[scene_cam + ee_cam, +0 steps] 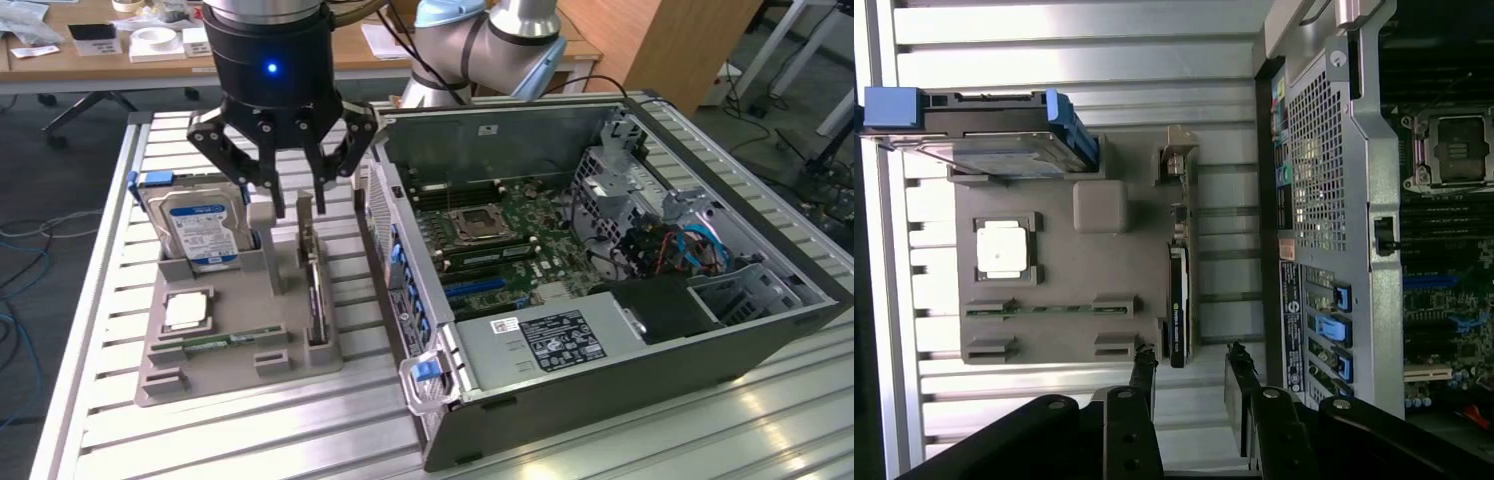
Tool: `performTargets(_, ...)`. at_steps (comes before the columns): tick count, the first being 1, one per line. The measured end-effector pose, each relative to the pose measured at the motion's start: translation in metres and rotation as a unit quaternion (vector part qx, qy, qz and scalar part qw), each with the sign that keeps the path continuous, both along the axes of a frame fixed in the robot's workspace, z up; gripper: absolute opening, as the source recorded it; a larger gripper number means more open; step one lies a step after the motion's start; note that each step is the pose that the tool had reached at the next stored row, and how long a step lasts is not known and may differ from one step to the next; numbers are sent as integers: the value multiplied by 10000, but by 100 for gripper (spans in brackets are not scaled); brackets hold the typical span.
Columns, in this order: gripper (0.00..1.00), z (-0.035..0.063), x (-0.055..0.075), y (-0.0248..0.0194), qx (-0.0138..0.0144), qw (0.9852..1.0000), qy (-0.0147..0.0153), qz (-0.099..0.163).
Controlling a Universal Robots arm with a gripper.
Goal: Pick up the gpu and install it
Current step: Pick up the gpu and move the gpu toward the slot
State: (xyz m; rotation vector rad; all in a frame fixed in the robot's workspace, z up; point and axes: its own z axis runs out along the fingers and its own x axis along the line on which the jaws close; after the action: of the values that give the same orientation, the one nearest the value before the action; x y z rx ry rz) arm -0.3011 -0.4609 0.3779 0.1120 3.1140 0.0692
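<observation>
The gpu [314, 290] is a thin dark card standing on its edge in a slot of the grey holder tray [240, 300]. In the wrist view the gpu [1179, 290] runs lengthwise along the edge of the tray [1084, 270] nearest the case. My gripper [294, 195] hangs above the card's nearer part. It is open, with nothing between its fingers. The wrist view puts my gripper [1190, 352] straddling the line of the card's end, one black fingertip [1146, 355] on each side, apart from it.
On the same tray are a silver hard drive [200, 225] with a blue label, a processor chip [187, 310] and a slim memory stick [214, 340]. The open computer case [601, 250] lies at the exterior view's right, its motherboard [494, 240] exposed. Slatted aluminium table [267, 430] lies beneath.
</observation>
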Motion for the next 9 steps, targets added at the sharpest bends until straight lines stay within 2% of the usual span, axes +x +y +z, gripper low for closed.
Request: performTargets(9, 42, -16, 0, 0, -1, 10000, 1, 0)
